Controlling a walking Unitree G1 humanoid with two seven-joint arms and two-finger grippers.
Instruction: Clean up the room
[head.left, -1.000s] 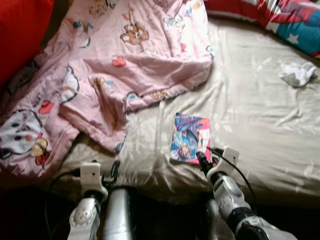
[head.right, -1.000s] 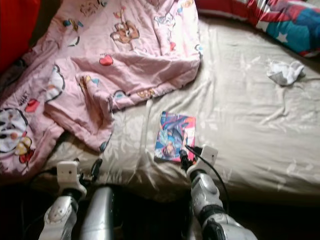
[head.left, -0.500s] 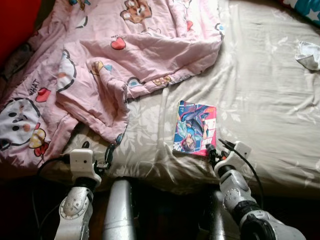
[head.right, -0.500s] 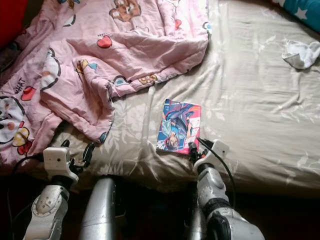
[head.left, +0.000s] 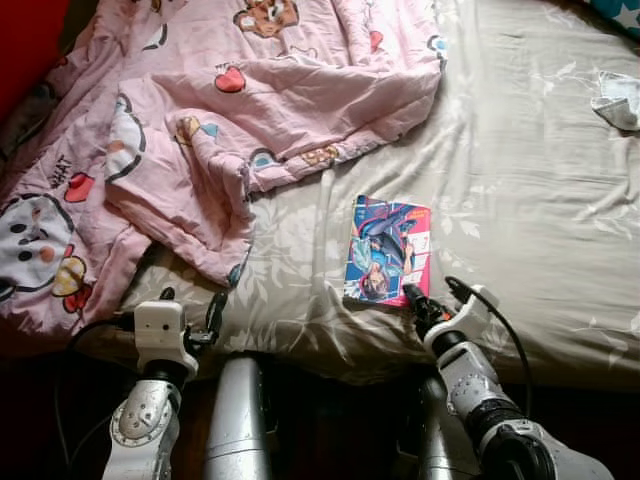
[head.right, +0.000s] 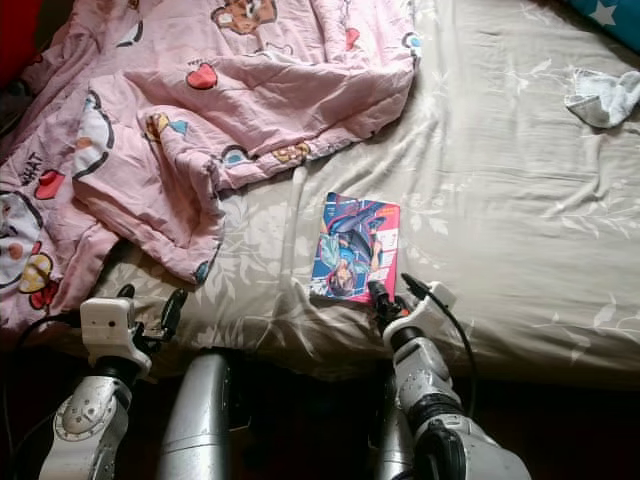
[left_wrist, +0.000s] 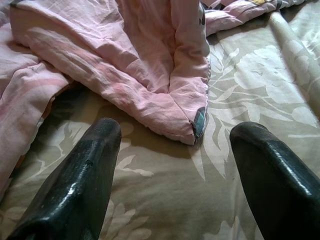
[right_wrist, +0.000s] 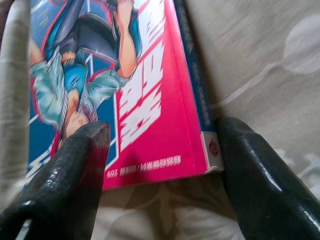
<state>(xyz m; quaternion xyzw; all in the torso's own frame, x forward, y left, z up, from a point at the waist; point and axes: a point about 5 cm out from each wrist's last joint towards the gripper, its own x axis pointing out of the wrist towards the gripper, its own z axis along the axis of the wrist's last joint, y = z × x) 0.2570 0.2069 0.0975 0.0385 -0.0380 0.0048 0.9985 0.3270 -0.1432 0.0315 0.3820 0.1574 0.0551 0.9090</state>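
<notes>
A comic book lay flat on the beige bed, near its near edge and just right of the middle, cover up (a figure in blue and pink printed on it). The right gripper sat at the book's near right corner with its fingers spread wide, one finger over the cover and the other on the sheet just beside the spine, so the corner lay between them without being pinched. The left gripper hovered at the near left edge of the bed, also opened wide and holding nothing, pointing at the folded corner of a pink cartoon-print blanket that covered the far left of the bed. A crumpled white cloth lay well apart at the far right.
</notes>
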